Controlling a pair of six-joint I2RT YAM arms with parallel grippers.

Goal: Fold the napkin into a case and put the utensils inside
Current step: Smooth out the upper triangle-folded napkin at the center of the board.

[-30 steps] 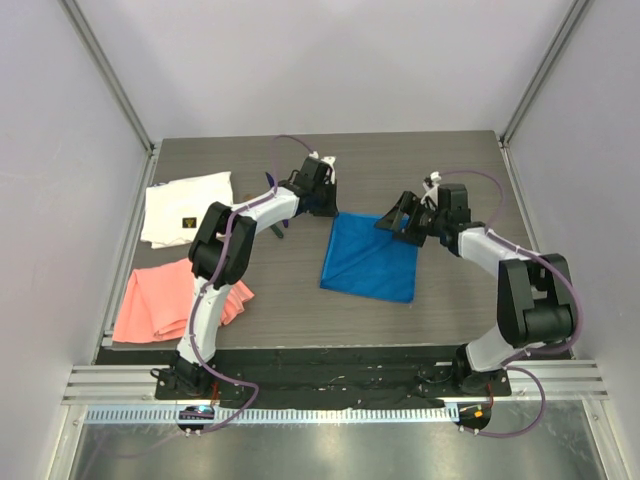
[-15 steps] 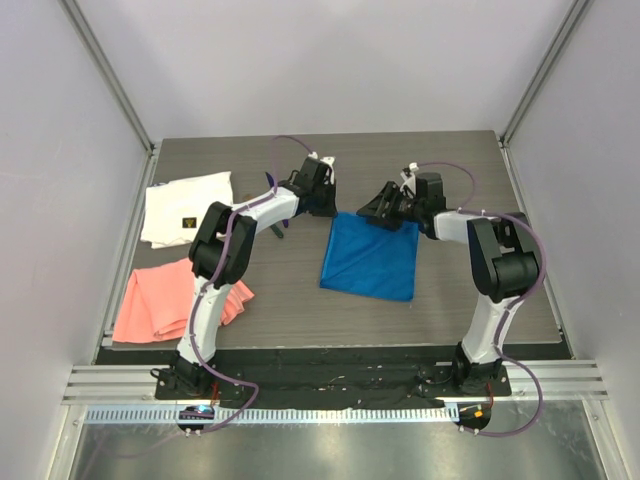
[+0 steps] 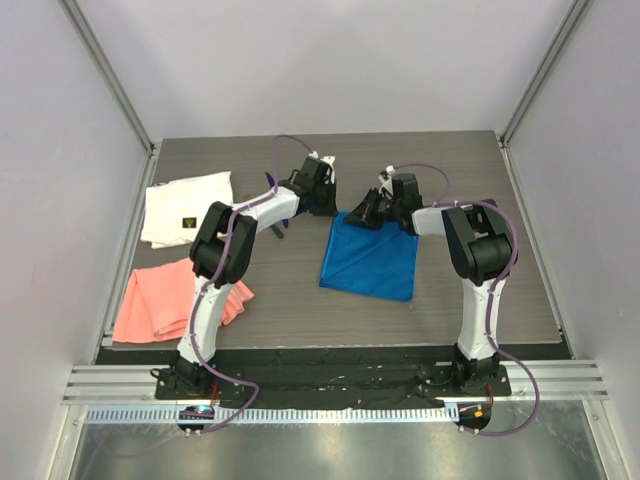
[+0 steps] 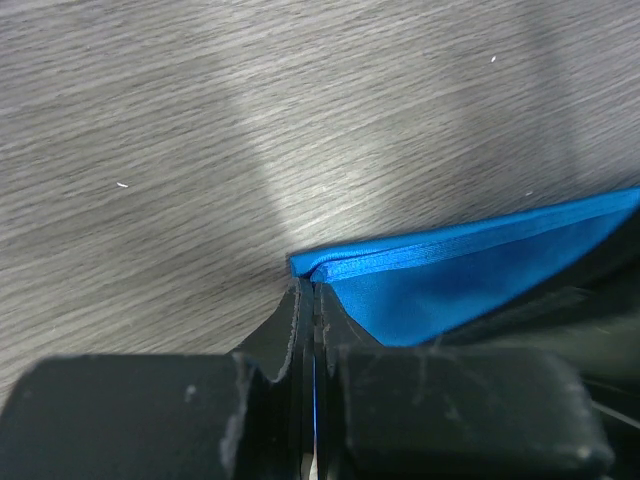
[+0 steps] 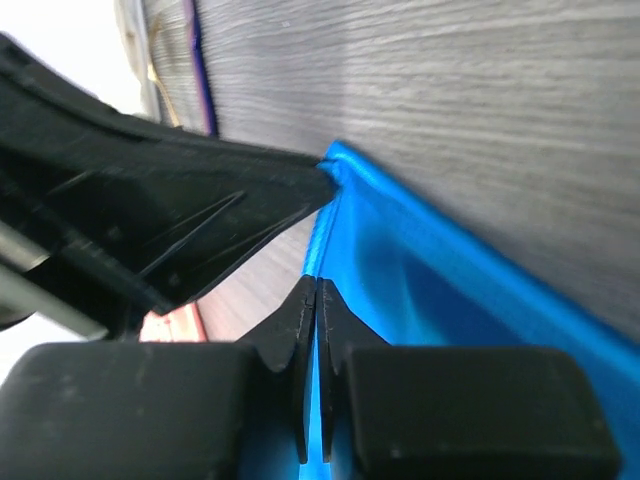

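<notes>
The blue napkin (image 3: 368, 258) lies flat in the middle of the table. My left gripper (image 3: 328, 208) is shut on its far left corner; in the left wrist view the jaws (image 4: 312, 288) pinch the blue hem (image 4: 470, 280). My right gripper (image 3: 362, 215) sits just to the right, above the same far edge. Its jaws (image 5: 316, 285) are shut with nothing between them, and the left gripper's black fingers (image 5: 200, 210) are close beside it. The utensils (image 3: 281, 227) lie left of the napkin, mostly hidden by the left arm; a purple strip (image 5: 201, 70) shows in the right wrist view.
A white cloth with a small dark label (image 3: 185, 205) lies at the far left. A salmon-pink cloth (image 3: 170, 300) lies nearer on the left. Grey walls and metal rails border the table on three sides.
My right gripper has moved left along the napkin's far edge toward the left gripper and closed above the cloth. The left gripper has kept its hold and place.
</notes>
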